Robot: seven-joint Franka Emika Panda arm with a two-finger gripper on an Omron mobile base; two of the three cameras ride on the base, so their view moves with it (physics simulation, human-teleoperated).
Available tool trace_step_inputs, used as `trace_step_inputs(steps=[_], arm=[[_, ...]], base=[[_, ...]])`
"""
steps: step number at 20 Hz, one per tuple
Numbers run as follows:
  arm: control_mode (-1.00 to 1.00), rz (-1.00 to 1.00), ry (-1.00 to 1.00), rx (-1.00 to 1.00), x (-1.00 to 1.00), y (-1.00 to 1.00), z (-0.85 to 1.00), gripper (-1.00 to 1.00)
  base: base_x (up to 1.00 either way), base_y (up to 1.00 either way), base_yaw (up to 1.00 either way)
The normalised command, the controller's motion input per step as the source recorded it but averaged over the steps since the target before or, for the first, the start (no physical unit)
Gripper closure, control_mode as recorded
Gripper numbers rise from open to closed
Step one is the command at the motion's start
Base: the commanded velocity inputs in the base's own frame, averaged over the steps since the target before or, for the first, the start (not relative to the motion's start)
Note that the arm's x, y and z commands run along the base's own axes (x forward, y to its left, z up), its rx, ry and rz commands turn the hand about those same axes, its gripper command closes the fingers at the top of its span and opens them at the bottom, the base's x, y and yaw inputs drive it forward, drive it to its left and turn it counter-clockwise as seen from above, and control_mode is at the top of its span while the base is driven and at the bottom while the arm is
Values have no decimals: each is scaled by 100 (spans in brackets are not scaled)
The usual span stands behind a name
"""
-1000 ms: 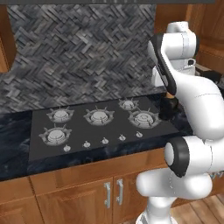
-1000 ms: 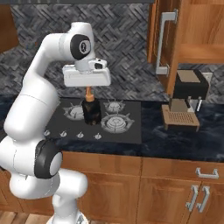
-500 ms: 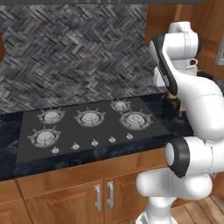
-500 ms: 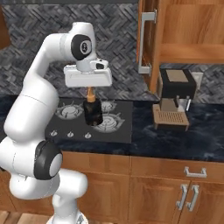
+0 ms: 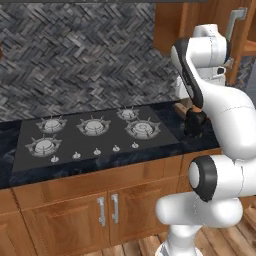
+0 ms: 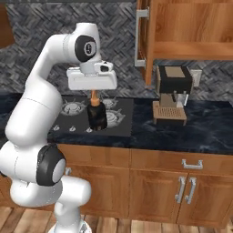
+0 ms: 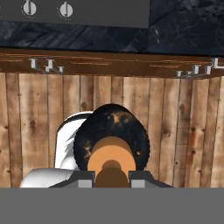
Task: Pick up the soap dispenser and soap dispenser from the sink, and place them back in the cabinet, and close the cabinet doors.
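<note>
My gripper (image 6: 93,94) hangs pointing down over the floor in front of the counter, shut on the tan pump of the black soap dispenser (image 6: 97,117). The bottle's dark body (image 5: 194,123) shows beside my arm in the left base view. In the hand view the soap dispenser (image 7: 111,135) hangs from the gripper (image 7: 112,181), seen from above with the wooden floor far below. The cabinet (image 6: 193,27) stands open at the upper right, its shelf bare, and one cabinet door (image 6: 143,38) is swung out with its grey bar handle towards me. The sink is out of view.
A black gas cooktop (image 5: 95,134) lies in the dark stone counter (image 6: 205,132) below and left of the gripper. A coffee machine (image 6: 172,93) stands on the counter under the open cabinet. Wooden base doors (image 5: 107,210) run below the counter.
The whole scene has slid left in both base views, so the base has driven right. The cabinet and coffee machine are nearer the middle. The gripper has kept its hold on the dispenser.
</note>
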Motion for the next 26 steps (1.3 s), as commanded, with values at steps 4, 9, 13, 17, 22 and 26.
trace_step_inputs(steps=[4,9,13,17,22,26], arm=[[100,0,0,0,0,0,0,100],[100,0,0,0,0,0,0,100],[100,0,0,0,0,0,0,100],[100,0,0,0,0,0,0,100],[100,0,0,0,0,0,0,100],[100,0,0,0,0,0,0,100]], base=[[-29,-42,0],[-9,-59,0],[-8,-74,0],[-1,-68,0],[0,-42,0],[10,-23,0]])
